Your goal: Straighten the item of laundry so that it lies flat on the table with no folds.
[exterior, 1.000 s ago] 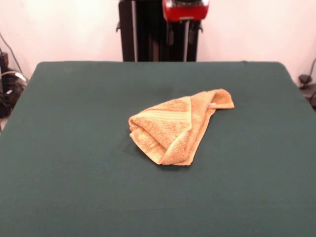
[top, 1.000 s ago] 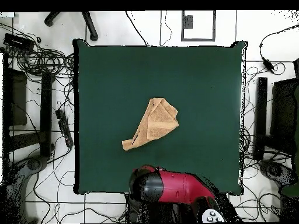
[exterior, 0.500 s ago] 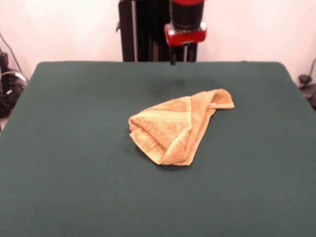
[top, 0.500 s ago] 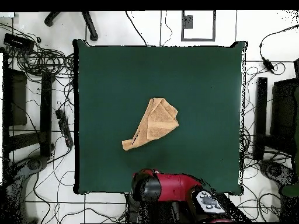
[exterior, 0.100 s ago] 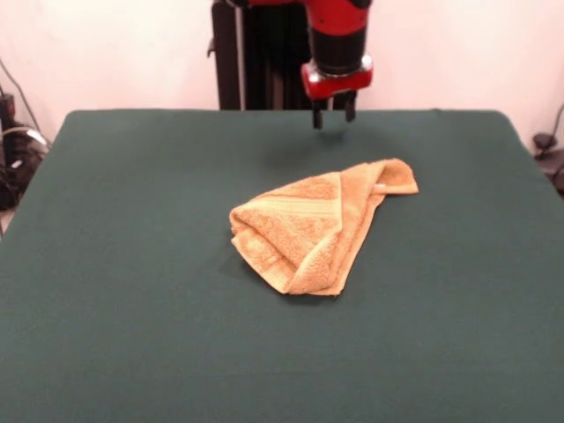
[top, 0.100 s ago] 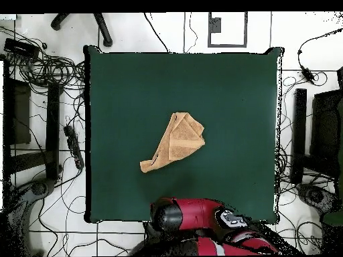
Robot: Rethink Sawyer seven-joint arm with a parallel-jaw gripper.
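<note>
The item of laundry [exterior, 0.100 s ago: 304,231] is a golden-orange terry towel lying crumpled near the middle of the table [exterior, 0.100 s ago: 123,282], folded over itself, with one corner and a small white label reaching out to the right in the front view. From overhead the item of laundry [top, 0.100 s ago: 175,142] shows as a folded wedge on the green table [top, 0.100 s ago: 228,94]. My gripper [exterior, 0.100 s ago: 333,116] hangs open and empty over the table's far edge, well behind the towel and apart from it. In the overhead view the red arm [top, 0.100 s ago: 194,215] covers the gripper.
Cables [top, 0.100 s ago: 47,67] and dark equipment lie on the floor around the table's sides. A black stand [exterior, 0.100 s ago: 256,53] rises behind the far edge. Green cloth surrounds the towel on all sides.
The gripper has come down from the picture's top edge towards the table's far edge and its fingers now show. The towel has not moved.
</note>
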